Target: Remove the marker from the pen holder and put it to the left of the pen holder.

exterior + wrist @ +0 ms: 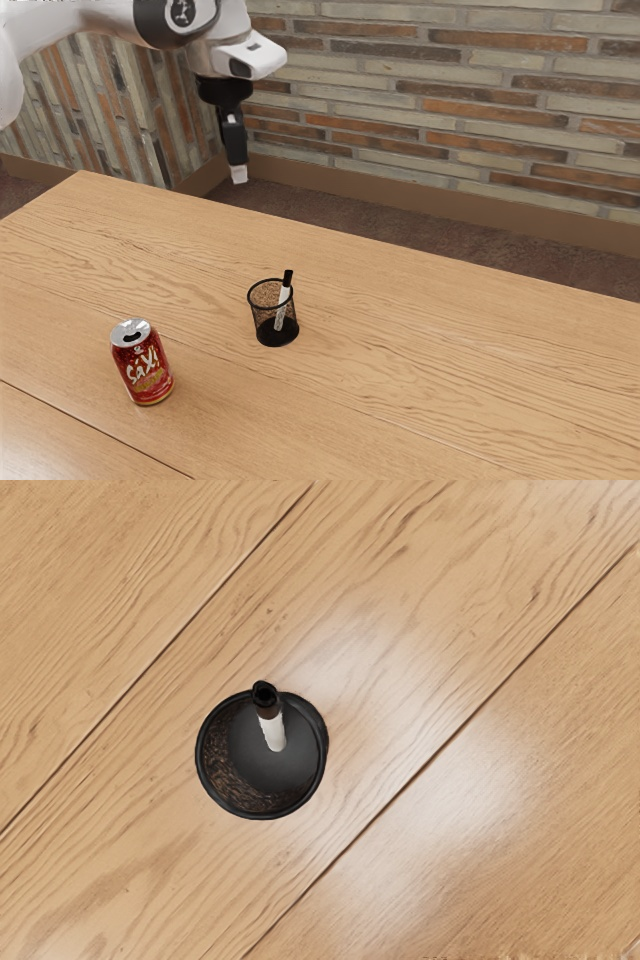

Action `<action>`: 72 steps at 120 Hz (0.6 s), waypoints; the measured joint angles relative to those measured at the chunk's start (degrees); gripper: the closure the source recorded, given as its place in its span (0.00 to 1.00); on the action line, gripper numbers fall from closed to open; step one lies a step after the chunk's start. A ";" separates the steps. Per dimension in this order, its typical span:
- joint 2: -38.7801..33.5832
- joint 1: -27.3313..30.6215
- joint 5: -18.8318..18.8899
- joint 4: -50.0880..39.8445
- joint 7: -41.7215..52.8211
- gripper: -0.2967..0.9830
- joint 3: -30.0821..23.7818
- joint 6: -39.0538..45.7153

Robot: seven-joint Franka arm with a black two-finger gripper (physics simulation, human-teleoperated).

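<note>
The gripper [240, 177] hangs high above the tabletop [450, 390], seen against the floor beyond the far long edge in the exterior view. Whether it is open or closed I cannot tell. The wrist view looks down on the pen holder [264, 318], so the hand seems roughly over the work, though some sideways adjustment is probably needed.

The marker [272, 730] is inside the pen holder, tilted, its dark end rising above the rim and its white body reaching down into the cup. The pen holder stands upright, in from the tabletop's far long edge and well apart from the corner at the exterior view's upper left. Farther from that edge, toward the exterior view's lower left, a red can [145, 372] stands upright.

As for progress, none of the task's visible results is there: the marker is neither lifted out nor laid down. Left to do are the descent, a grip on the dark end, a lift clear of the rim, and the placing beside the holder. Judging by the arm's reach, its own left lies toward the far long edge. A pull against the marker's lean could drag or tip the light-looking holder.
</note>
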 joint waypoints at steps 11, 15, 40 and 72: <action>1.72 -1.02 1.59 0.09 2.97 0.23 -0.01 -0.05; 2.87 -1.81 2.96 0.08 3.94 0.23 -0.01 -0.06; 14.09 -2.77 7.76 -0.52 9.01 0.23 0.60 -0.11; 21.02 -5.81 10.21 0.39 12.19 0.23 2.47 -0.26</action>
